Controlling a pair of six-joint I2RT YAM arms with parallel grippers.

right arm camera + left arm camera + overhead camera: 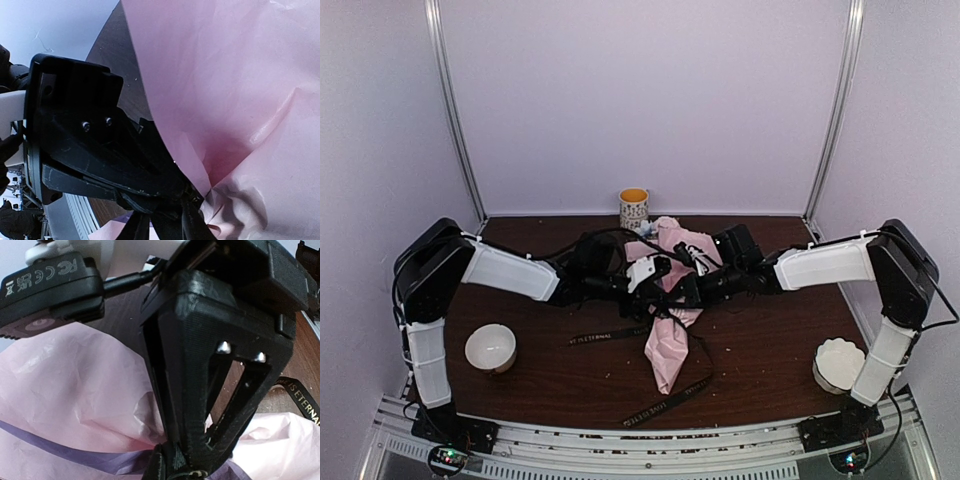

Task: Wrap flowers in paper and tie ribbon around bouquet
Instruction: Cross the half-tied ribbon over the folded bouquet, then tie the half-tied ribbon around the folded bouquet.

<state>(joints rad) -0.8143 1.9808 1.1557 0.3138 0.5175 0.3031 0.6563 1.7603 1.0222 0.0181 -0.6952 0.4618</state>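
The bouquet (668,330) is a pink paper cone lying mid-table, wide end far, point near. I cannot make out the flowers inside it. Both grippers meet at its waist. My left gripper (658,286) (195,460) is shut on the black ribbon where it crosses the crumpled pink paper (75,385), whose lilac face (70,455) shows below. Loose ribbon (610,335) with gold lettering (300,396) trails over the table. My right gripper (688,290) (187,202) presses against the paper (235,90). Dark ribbon strands (137,227) hang from its tips, and its jaw gap is lost in black.
A patterned mug (634,208) stands just beyond the bouquet. There is a white bowl (490,347) at the near left and a fluted white dish (838,362) at the near right. Another ribbon length (665,400) lies near the front rail (640,445).
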